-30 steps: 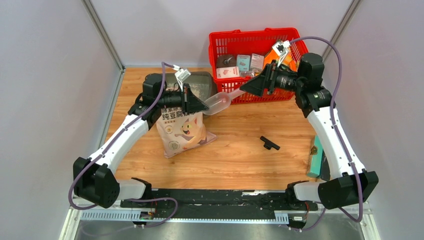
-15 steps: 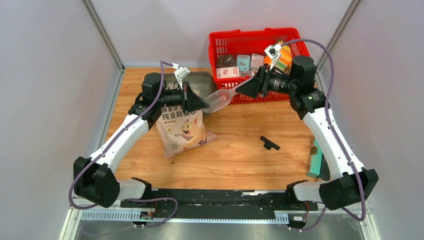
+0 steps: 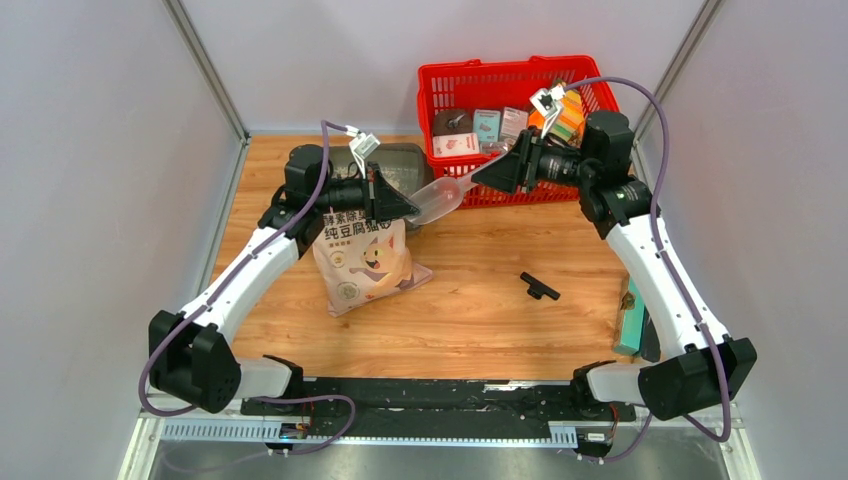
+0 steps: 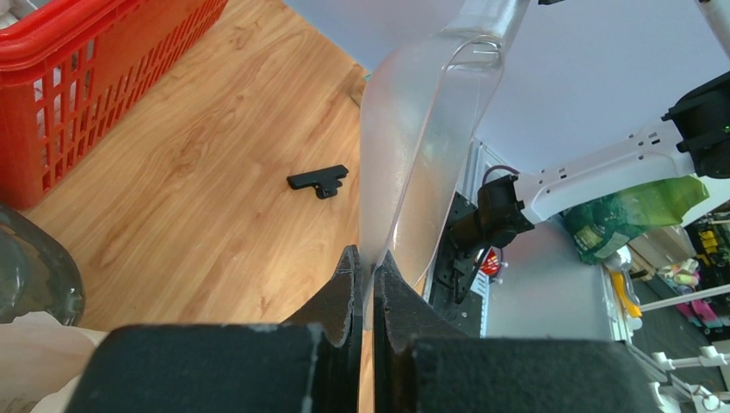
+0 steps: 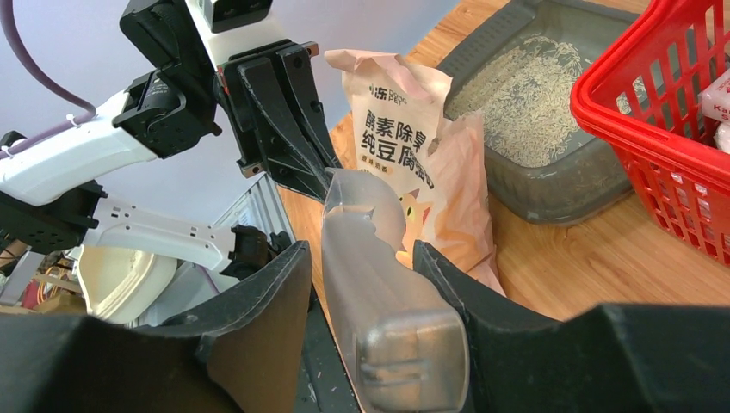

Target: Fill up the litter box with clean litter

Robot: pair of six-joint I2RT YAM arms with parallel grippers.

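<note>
1. The step in hand looks like a handover. A translucent scoop (image 3: 440, 203) hangs in the air between the two arms, above the worktop and just in front of the litter box (image 3: 410, 152) and the red basket (image 3: 500, 70).
2. The left hand (image 4: 366, 258) is clenched on the thin rim of the scoop's bowl. That is a narrow pinch, so I judge that the scoop can pivot easily if it is nudged.
3. The right hand (image 5: 357, 254) straddles the scoop's handle with a finger on each side. A dark gap shows beside one finger, so it does not grip yet.
4. To do this well, bring the right hand firmly onto the handle, centred between its fingers, before the left hand lets go.
5. The left hand should then release cleanly and draw back from the bowl without dragging it sideways.
6. The litter box sits at the far edge of the worktop, left of centre, with pale granules (image 5: 525, 95) over part of its floor.
7. The clean litter (image 3: 365, 260) is in its bag just in front of the box, towards the left edge, with its top crumpled.
8. A black clip (image 3: 538, 289) lies well apart, right of centre, and seems no obstacle.
</note>
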